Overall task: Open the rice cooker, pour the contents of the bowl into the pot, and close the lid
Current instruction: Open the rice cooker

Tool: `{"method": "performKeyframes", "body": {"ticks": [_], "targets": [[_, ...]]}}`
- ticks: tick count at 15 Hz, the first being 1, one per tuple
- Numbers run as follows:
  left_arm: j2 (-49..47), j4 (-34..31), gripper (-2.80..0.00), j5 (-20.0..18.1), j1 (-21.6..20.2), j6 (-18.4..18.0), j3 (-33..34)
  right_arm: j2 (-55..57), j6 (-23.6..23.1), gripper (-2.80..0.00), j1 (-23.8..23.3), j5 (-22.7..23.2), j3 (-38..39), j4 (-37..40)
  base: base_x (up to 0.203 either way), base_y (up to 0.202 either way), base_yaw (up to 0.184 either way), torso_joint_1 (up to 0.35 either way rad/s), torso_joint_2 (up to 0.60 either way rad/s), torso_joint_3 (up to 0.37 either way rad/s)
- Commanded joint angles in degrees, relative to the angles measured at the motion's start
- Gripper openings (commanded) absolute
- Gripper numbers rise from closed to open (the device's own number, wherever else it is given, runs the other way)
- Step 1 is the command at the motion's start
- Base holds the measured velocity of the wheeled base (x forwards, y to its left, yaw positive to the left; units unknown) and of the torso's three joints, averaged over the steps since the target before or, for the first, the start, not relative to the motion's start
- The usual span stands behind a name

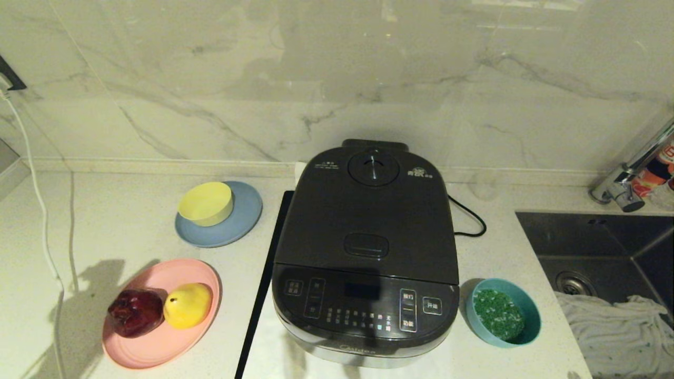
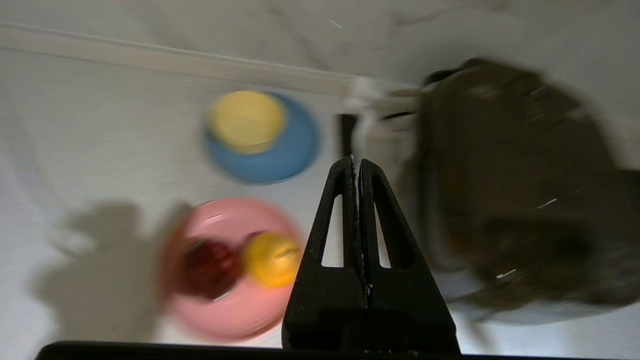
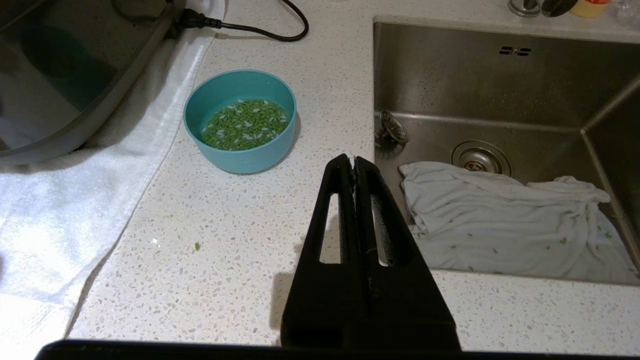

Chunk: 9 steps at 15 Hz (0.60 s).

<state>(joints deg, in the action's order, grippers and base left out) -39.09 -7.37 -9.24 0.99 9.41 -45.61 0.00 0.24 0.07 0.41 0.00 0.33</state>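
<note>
The dark rice cooker point(image 1: 366, 273) stands mid-counter on a white towel with its lid point(image 1: 368, 216) closed, so the pot is hidden. The teal bowl point(image 1: 504, 312) of green contents point(image 1: 497, 313) sits to its right; the right wrist view shows the same bowl point(image 3: 240, 120) on the counter. Neither arm appears in the head view. My left gripper point(image 2: 356, 161) is shut and empty, hovering above the counter left of the cooker point(image 2: 520, 185). Shut and empty as well, my right gripper point(image 3: 354, 161) hangs over the counter edge by the sink, short of the bowl.
A yellow bowl point(image 1: 206, 203) rests on a grey-blue plate point(image 1: 239, 223) at back left. A pink plate point(image 1: 160, 313) holds a red and a yellow fruit. The sink point(image 1: 605, 252) with a white cloth point(image 3: 510, 222) lies at right. The cooker's black cord point(image 1: 468, 216) runs behind it.
</note>
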Motion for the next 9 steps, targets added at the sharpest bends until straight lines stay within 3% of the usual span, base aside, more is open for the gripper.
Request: {"method": "performKeyframes", "body": {"ticks": [1,5,9], "targets": [[-18.13,-1.22,-2.80,-3.97,3.36,4.05,-10.48,0.00,0.02,-2.80,0.01,0.02,0.09,0.02,0.000,0.000,0.000,0.000,0.00,0.000],[-30.80,-3.31,-2.80,-5.42,20.84,12.77,-19.97,0.00,0.02,-2.80,0.01,0.02,0.09,0.02,0.000,0.000,0.000,0.000,0.00,0.000],[-39.30,-2.74,-2.80,3.42,34.58,16.21,-21.93,0.00,0.02,-2.80,0.01,0.02,0.08,0.02,0.000,0.000,0.000,0.000,0.00,0.000]]}}
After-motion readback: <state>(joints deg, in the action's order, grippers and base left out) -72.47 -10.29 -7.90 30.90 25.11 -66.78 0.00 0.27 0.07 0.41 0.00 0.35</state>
